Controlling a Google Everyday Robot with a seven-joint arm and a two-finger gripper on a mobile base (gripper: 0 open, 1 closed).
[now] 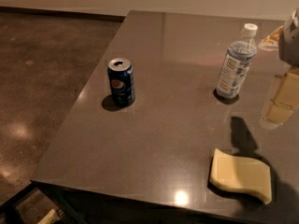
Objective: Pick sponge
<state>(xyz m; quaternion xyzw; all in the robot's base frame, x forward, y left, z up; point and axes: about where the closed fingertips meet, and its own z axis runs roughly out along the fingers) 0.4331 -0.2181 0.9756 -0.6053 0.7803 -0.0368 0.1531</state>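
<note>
The pale yellow sponge (240, 174) lies flat on the dark table (163, 139) near its front right edge, with wavy edges showing. My gripper (281, 101) hangs at the right edge of the view, cream and segmented. It is above the table, behind and to the right of the sponge, and apart from it. Its shadow falls on the table just behind the sponge. Part of the gripper is cut off by the frame edge.
A blue soda can (121, 81) stands upright at the table's left middle. A clear water bottle (236, 64) with a white cap stands upright behind the sponge, left of the gripper. The table's left and front edges drop to a brown floor (42, 78).
</note>
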